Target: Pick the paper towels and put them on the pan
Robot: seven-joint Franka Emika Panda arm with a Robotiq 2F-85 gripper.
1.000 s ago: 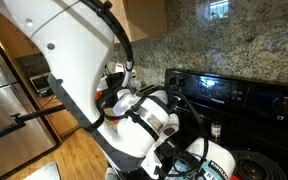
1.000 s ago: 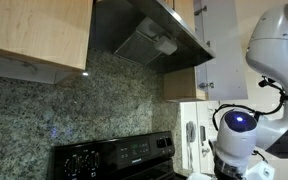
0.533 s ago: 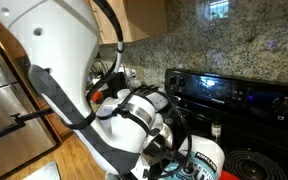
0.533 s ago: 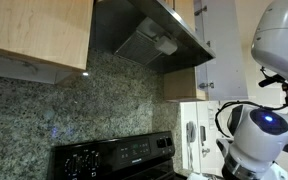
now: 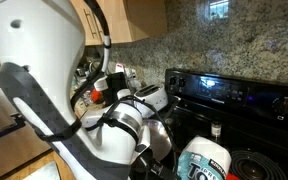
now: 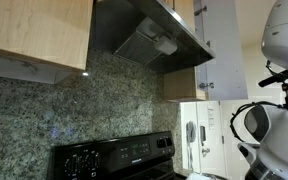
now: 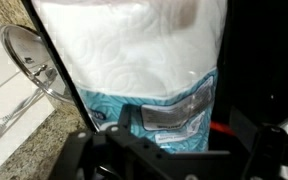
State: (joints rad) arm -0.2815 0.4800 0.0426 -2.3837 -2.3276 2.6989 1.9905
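Observation:
The paper towels [image 7: 134, 50] fill the wrist view: a big white roll in clear wrap with blue-green print at its near end. My gripper [image 7: 180, 128] is open just short of that printed end, with one dark finger [image 7: 241, 126] at the roll's right edge and the other in front of the print. Nothing is held. In an exterior view the paper towels [image 5: 204, 160] stand on the black stove, close behind my arm's wrist. Right of the roll shows a reddish streak [image 7: 220, 127], perhaps the pan's handle. The pan's round body shows behind my arm's wrist in an exterior view.
A round silvery metal thing [image 7: 26, 58] lies on the granite counter [image 7: 24, 150] left of the roll. The stove's black control panel [image 5: 229, 90] and a coil burner [image 5: 262, 165] are near the roll. A range hood [image 6: 149, 40] and wooden cabinets [image 6: 34, 35] hang above.
My arm has moved in both exterior views and its wrist has stayed at about the same height next to the roll. The gripper stays open.

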